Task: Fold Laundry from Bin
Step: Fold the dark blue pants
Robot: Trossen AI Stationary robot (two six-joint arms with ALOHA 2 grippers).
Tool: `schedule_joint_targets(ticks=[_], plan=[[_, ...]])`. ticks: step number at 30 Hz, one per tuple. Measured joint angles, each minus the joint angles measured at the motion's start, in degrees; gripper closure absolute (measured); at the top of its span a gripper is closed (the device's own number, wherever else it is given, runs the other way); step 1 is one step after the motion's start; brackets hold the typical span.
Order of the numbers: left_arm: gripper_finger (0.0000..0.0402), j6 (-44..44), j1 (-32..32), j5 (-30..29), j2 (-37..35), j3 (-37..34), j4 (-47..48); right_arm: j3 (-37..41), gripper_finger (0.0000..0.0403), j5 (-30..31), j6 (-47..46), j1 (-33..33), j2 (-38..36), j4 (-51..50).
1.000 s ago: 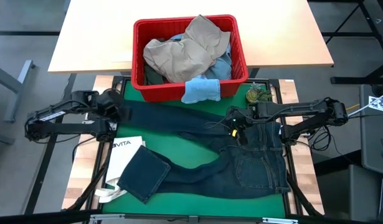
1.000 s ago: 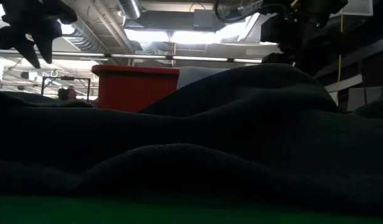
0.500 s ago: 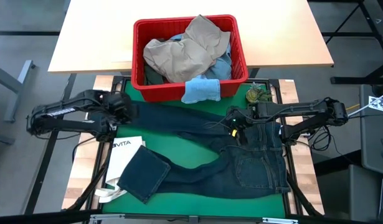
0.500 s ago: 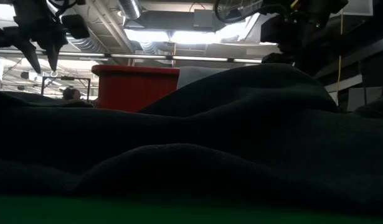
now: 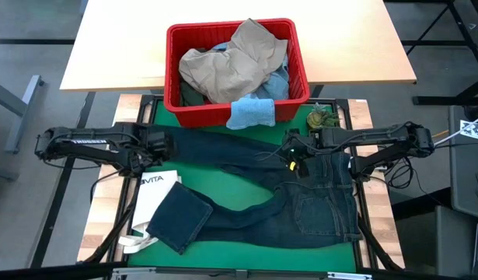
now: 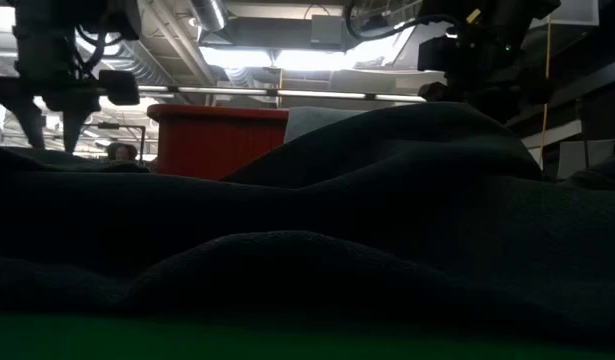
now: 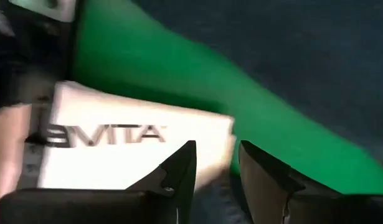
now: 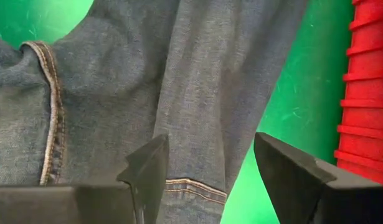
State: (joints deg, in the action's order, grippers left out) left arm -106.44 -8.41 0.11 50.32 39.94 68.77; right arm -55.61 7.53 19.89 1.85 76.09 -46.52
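Dark navy jeans lie spread on the green mat, one leg reaching toward the table's left, the other folded back at its cuff. The red bin stands at the far side, heaped with tan and blue laundry; a small light blue cloth hangs over its near rim. My left gripper hovers open at the far leg's end, pointing down; in the left wrist view nothing is between its fingers. My right gripper stands wide open above the jeans near the crotch.
A white VITA tote lies at the mat's left, partly under the folded cuff. A small olive object sits at the mat's far right corner. The bin's wall rises close beyond my right gripper.
My left gripper has sunk toward the jeans' far leg, shifting a little toward the table's right and near edge, and has rolled about its own axis. The jeans have not moved.
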Motion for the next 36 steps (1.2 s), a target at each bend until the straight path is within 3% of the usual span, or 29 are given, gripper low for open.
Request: schedule_joint_targets(ticks=[7,19,36], plan=[[0.0287,-3.25,-0.28,-6.3,0.35,-0.64,-2.28,0.0,0.0166,1.01,1.43,0.0,0.0,1.67],[0.0287,-10.47,0.64,-6.46,0.69,-11.12,-19.89,0.0,0.0166,1.78,1.65,0.0,0.0,1.87],[0.0287,-9.48,0.58,-10.72,0.68,-14.18,-25.57,0.0,0.0166,5.08,1.65,0.0,0.0,2.28]])
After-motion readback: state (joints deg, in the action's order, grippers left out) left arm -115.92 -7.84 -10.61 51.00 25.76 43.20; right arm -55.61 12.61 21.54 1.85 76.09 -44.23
